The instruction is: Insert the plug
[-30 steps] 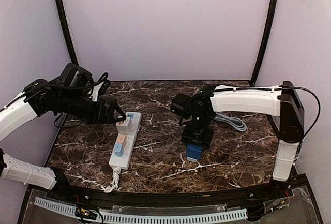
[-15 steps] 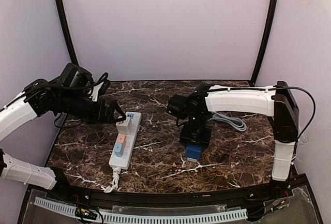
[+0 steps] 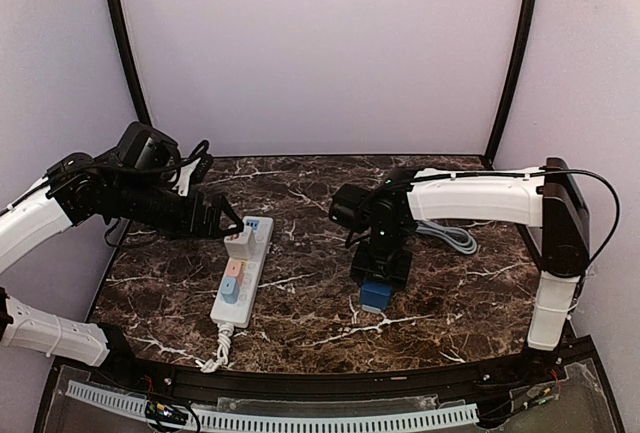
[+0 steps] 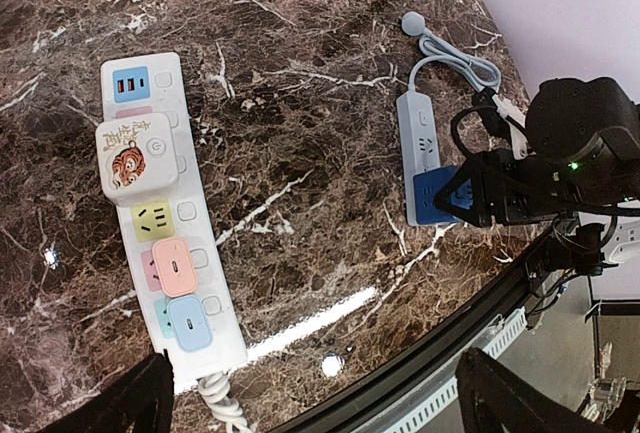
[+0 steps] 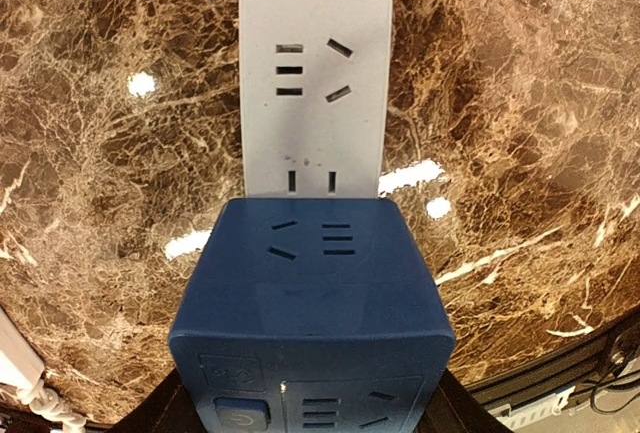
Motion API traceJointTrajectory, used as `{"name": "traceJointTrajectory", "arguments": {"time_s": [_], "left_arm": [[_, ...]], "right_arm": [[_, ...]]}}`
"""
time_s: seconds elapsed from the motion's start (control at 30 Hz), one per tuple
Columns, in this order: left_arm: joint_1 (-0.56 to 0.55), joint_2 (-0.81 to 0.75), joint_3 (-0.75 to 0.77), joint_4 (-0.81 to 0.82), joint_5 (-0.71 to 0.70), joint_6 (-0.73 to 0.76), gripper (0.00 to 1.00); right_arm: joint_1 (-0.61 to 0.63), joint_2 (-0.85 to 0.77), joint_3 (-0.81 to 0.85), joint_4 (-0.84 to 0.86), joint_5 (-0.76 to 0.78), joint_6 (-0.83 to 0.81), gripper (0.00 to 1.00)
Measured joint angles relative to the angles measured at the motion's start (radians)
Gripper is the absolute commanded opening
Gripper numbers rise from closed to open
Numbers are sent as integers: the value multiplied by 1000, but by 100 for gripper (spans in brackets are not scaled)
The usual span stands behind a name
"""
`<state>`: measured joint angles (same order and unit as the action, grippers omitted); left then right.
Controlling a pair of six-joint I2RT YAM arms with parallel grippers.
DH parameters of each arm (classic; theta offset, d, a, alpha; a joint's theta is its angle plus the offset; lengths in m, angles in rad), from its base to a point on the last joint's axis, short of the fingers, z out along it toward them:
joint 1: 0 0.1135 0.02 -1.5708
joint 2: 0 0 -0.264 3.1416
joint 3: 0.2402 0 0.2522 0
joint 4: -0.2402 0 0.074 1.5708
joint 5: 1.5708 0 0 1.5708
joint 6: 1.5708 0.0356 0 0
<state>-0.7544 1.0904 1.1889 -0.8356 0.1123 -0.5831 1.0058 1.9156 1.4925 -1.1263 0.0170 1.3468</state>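
Clamping rounded matte blue cube plug: right gripper.

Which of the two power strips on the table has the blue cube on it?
The narrow plain white power strip on the right, with the blue cube-shaped adapter at its end. The wider white strip on the left carries a tiger-print plug.

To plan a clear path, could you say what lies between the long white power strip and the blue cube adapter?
Only bare marble tabletop separates the power strip from the blue cube adapter; the left wrist view shows it.
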Motion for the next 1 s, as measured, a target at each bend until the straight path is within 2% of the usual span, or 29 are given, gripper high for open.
{"name": "traceJointTrajectory", "arguments": {"time_s": [0.47,0.67,1.0], "left_arm": [[0,0,0,0,-9,0,99],[0,0,0,0,-23,-1,99],[0,3,0,0,-43,-16,100]], "right_arm": [[0,-6,-12,12,-1,-8,0],[-1,-8,-12,11,0,-10,27],[-6,-19,4,5,-3,-28,52]]}}
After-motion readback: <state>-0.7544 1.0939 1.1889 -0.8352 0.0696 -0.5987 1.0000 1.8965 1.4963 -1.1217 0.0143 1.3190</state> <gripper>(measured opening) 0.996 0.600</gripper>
